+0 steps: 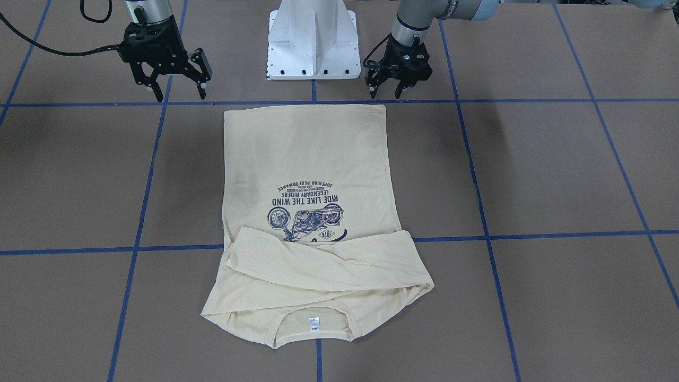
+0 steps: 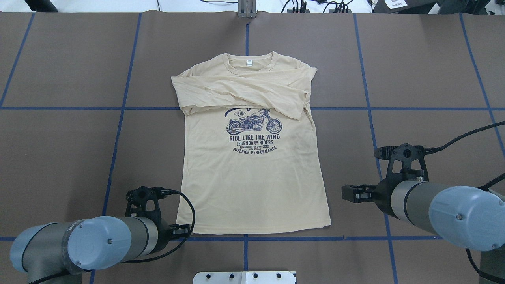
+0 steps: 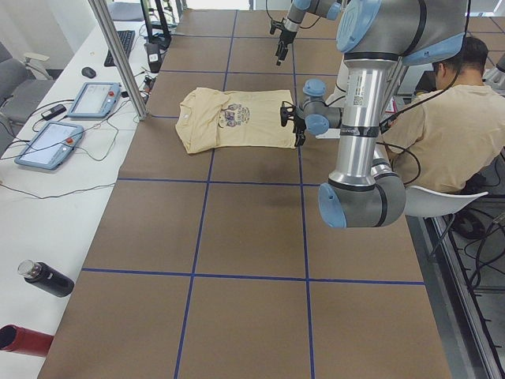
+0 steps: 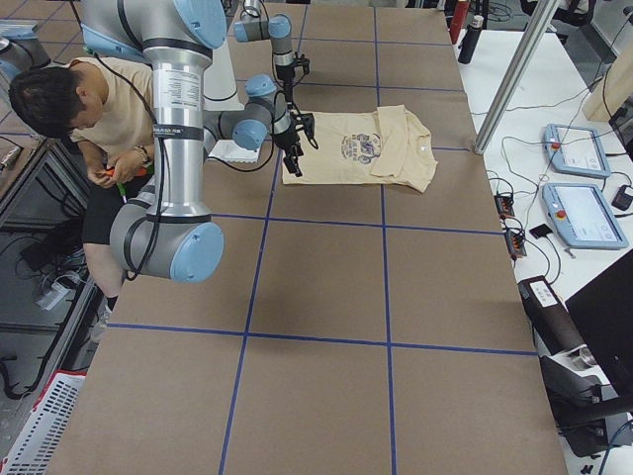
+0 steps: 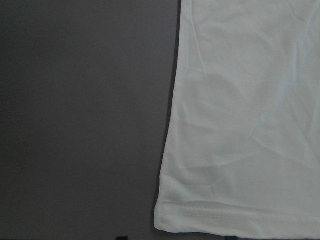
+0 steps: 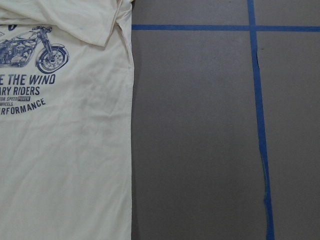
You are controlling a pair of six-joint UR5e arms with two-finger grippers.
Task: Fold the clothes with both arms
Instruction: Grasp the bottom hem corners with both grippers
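Shirt (image 2: 252,185) lies print-up at mid-table, sleeves folded across its chest, collar far, hem along the near blue tape line (image 2: 315,238). Your left gripper (image 1: 386,94) sits at the hem's left corner and the right gripper (image 1: 180,95) just off the right side edge. Both are spread and empty, though their height over the cloth is hard to judge. White pedestal base (image 1: 313,42) stands just on the near side of the hem, and the brown table (image 2: 434,59) extends well past each side edge.
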